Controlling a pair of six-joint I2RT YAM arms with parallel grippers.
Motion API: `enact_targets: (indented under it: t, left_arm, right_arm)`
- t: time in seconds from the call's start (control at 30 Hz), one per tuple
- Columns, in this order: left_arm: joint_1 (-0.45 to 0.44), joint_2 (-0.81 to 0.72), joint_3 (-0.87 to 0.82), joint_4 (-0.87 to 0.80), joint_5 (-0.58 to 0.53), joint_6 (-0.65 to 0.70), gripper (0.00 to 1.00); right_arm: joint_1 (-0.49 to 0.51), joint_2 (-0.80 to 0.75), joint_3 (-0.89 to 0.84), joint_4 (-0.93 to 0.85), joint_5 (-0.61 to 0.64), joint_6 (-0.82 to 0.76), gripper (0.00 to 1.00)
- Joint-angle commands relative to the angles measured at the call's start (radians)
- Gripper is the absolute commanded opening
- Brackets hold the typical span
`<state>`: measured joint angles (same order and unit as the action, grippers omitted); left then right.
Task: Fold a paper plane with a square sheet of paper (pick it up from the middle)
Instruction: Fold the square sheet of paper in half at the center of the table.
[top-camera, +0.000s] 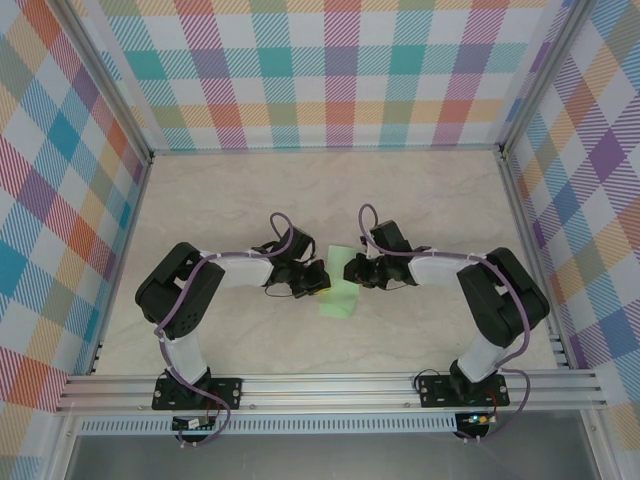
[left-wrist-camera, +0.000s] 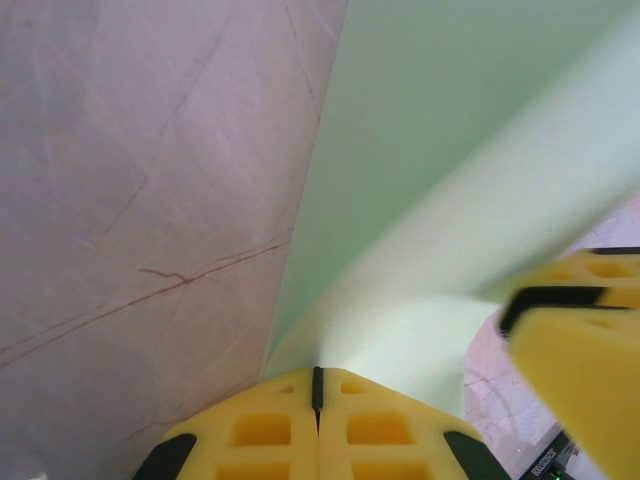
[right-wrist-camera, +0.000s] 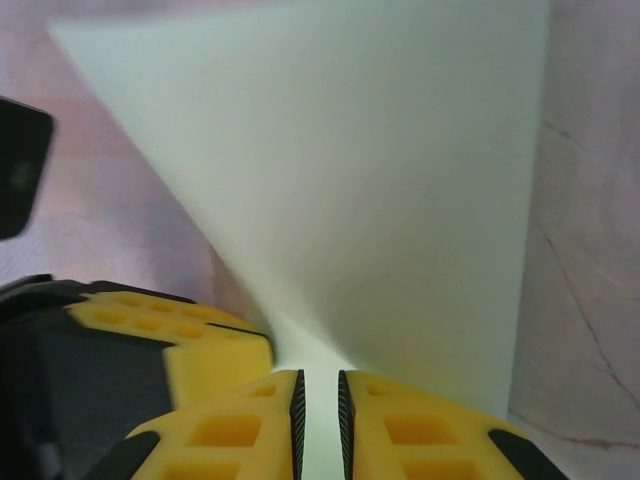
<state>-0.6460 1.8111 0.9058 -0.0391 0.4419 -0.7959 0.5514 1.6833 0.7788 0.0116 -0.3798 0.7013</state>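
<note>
The square sheet of paper (top-camera: 338, 300), pale mint green, is lifted at the middle of the table between both grippers and bent into a fold. My left gripper (top-camera: 318, 281) is shut on its left edge; in the left wrist view the yellow pads (left-wrist-camera: 318, 375) press together with the paper (left-wrist-camera: 450, 150) rising out of them. My right gripper (top-camera: 350, 270) faces it from the right. In the right wrist view its pads (right-wrist-camera: 320, 378) stand a narrow gap apart, with the paper (right-wrist-camera: 380, 180) running between them. The left fingers (right-wrist-camera: 200, 340) sit close beside the right ones.
The marbled beige tabletop (top-camera: 250, 200) stretches away behind the grippers. Plaid walls (top-camera: 330, 70) enclose the back and both sides. An aluminium rail (top-camera: 330, 385) with the arm bases runs along the near edge.
</note>
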Motion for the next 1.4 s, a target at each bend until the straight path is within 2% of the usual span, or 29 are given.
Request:
enact_targets:
  t: [0.0, 0.57, 0.87, 1.17, 1.37]
  left_arm:
    - [-0.003, 0.031, -0.015, -0.19, -0.118, 0.006, 0.02]
    - [-0.003, 0.044, -0.018, -0.23, -0.145, 0.026, 0.02]
    - [-0.003, 0.039, -0.009, -0.23, -0.135, 0.029, 0.02]
    - [-0.003, 0.048, -0.005, -0.23, -0.134, 0.024, 0.02]
    - [-0.004, 0.052, -0.006, -0.27, -0.14, 0.039, 0.01]
  right_arm:
    - [0.005, 0.025, 0.018, 0.019, -0.019, -0.032, 0.18]
    - [-0.138, 0.071, 0.027, 0.009, 0.102, -0.085, 0.19]
    - [-0.09, -0.017, 0.063, 0.002, 0.017, -0.103, 0.2]
    - [-0.052, 0.097, 0.117, 0.007, -0.059, -0.113, 0.19]
    - [-0.06, 0.169, 0.184, -0.047, -0.002, -0.138, 0.19]
